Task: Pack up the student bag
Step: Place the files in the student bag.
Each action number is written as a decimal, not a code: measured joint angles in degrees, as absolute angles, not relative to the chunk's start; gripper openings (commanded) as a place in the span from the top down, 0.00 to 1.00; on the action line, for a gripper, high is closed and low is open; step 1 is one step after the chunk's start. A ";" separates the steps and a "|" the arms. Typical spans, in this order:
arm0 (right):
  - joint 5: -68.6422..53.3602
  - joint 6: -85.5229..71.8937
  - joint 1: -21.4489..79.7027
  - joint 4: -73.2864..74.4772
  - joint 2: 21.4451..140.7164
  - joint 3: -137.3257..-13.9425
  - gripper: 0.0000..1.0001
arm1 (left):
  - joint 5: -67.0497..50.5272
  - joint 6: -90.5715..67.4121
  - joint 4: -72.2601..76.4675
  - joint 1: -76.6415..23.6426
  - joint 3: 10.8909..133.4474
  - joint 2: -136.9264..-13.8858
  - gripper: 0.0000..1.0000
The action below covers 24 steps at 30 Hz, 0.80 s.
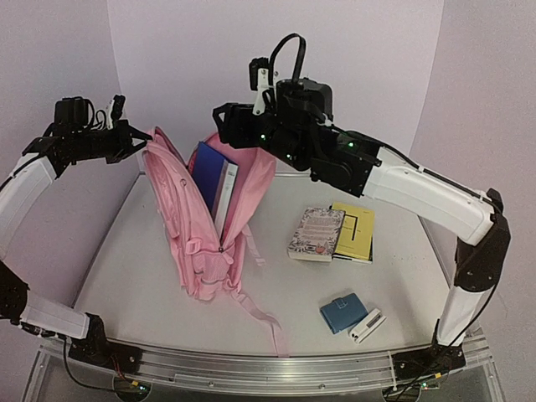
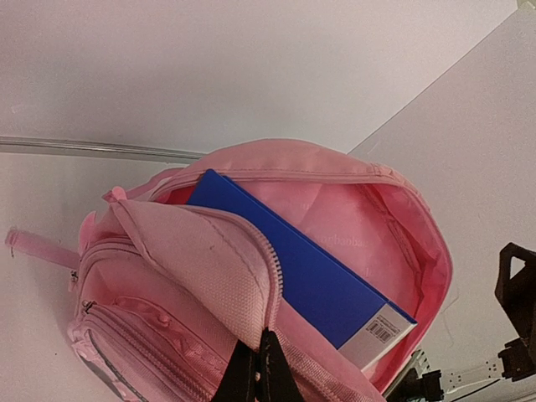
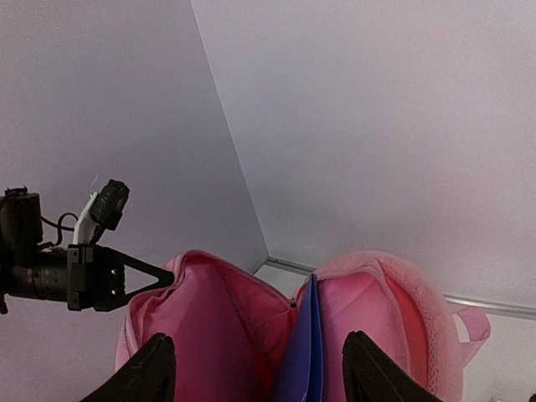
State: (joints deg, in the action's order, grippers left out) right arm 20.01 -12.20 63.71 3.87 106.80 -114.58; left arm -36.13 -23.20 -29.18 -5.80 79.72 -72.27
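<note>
**Item:** bag (image 1: 201, 251), pink, standing on the table (image 1: 126, 251) left of centre, between the two arms.

**Orientation:** long axis roughly upright, base on the table, handle end uppermost. The mouth points up toward the right gripper (image 3: 258, 335). The pocketed front panel faces the left arm and the back panel faces the right.

**Contents:** blue book (image 1: 209, 177) on edge in the main compartment, spine up, its upper part above the zip line.

**Left gripper** (image 2: 261, 345): jaws pressed together, pinching the zip edge of the front panel and drawing it leftward so the mouth gapes.

**Right gripper:** directly above the mouth, jaws spread either side of the blue book, touching neither it nor the fabric; nothing held.

**Unpacked, right of the bag:**
- floral book (image 1: 316, 233), resting partly on the yellow book (image 1: 358, 228)
- blue wallet (image 1: 342, 312)
- small white item (image 1: 366, 325) just beside the wallet, nearer the arms

**Step in hand (judged):** the blue book is delivered and the right arm is free, so packing is early.

**Next move (judged):**
- Right arm rises clear of the mouth and crosses to the floral book, which must go before the yellow one beneath it.
- The book lies flat, so an edge grip is called for.
- Left pinch holds the opening wide.
</note>
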 measured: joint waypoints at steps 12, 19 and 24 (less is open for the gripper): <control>10.75 -18.22 60.12 15.05 112.52 -116.05 0.57 | -35.79 -22.63 -30.07 -5.78 79.72 -71.74 1.00; 9.01 -18.95 59.81 17.46 113.54 -117.01 0.79 | -35.73 -22.50 -30.54 -5.78 79.72 -71.50 1.00; 8.36 -19.55 59.81 18.09 113.54 -116.86 0.93 | -35.43 -22.55 -30.56 -5.78 79.72 -71.42 1.00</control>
